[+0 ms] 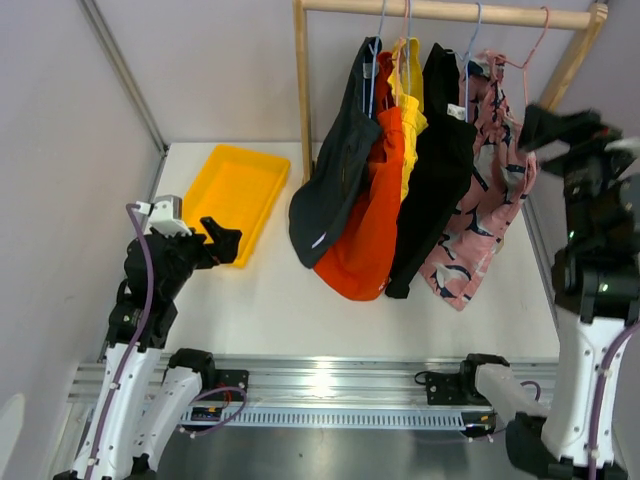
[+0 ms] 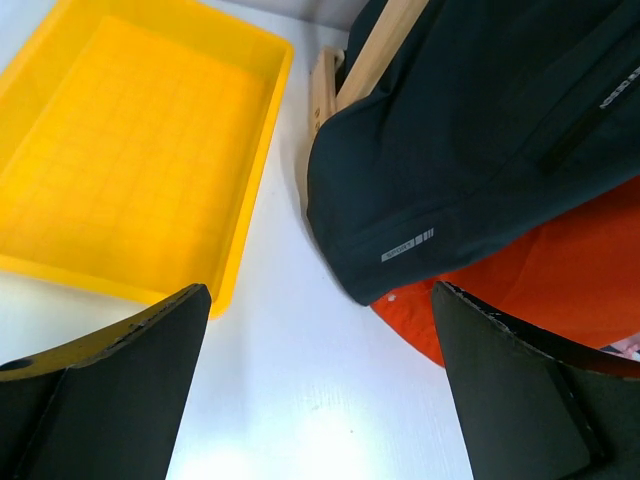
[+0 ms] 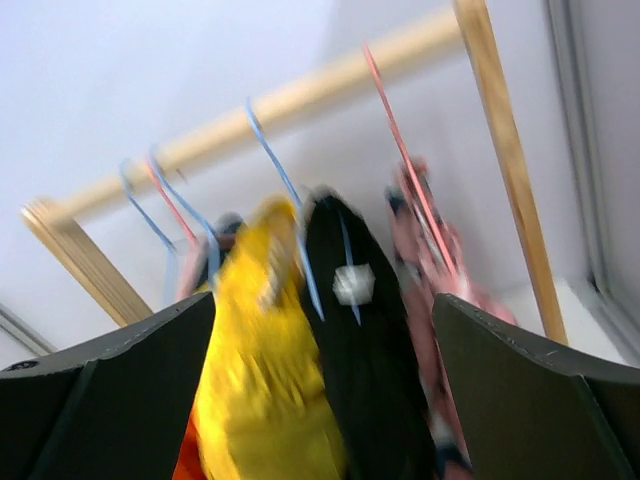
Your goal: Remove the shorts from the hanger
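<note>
Five pairs of shorts hang on hangers from a wooden rail (image 1: pixel 450 10): dark slate grey (image 1: pixel 330 185), orange-red (image 1: pixel 365 235), yellow (image 1: pixel 410 100), black (image 1: pixel 435 170) and pink printed (image 1: pixel 490 200). My right gripper (image 1: pixel 550 125) is open and empty, raised just right of the pink pair. Its blurred view shows the yellow (image 3: pixel 265 380), black (image 3: pixel 370 370) and pink (image 3: pixel 435 280) pairs ahead between the fingers. My left gripper (image 1: pixel 225 240) is open and empty, well above the table left of the grey pair (image 2: pixel 480 140).
A yellow tray (image 1: pixel 235 190) lies at the table's back left, next to my left gripper, and fills the left of the left wrist view (image 2: pixel 130 150). The rack's wooden post (image 1: pixel 303 100) stands beside the grey shorts. A metal rail (image 1: pixel 330 385) runs along the near edge.
</note>
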Controlling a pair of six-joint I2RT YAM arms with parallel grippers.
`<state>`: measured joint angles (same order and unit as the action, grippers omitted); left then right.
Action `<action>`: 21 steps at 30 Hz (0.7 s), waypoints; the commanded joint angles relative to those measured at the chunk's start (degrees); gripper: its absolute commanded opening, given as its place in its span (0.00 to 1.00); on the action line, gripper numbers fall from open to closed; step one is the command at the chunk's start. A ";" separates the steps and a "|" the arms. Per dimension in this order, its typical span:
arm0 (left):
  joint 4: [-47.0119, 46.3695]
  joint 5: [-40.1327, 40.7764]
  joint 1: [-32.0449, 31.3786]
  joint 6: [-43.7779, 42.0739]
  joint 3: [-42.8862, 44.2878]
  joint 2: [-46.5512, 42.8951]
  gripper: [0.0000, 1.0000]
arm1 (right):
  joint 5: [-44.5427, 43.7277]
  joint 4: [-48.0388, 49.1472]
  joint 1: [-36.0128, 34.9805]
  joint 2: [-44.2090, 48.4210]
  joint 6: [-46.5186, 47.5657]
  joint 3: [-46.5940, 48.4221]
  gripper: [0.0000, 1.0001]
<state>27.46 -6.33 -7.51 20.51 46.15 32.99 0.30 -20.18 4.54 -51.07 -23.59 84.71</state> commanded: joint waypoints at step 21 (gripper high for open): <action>-0.83 -2.37 -0.23 -0.03 -1.24 -0.83 0.99 | -2.49 -0.65 0.21 -38.49 5.23 26.56 0.76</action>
<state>27.77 -7.75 -7.55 20.51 45.30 32.51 -1.72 -21.65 4.54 -88.51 -19.97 108.44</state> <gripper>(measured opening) 0.988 0.779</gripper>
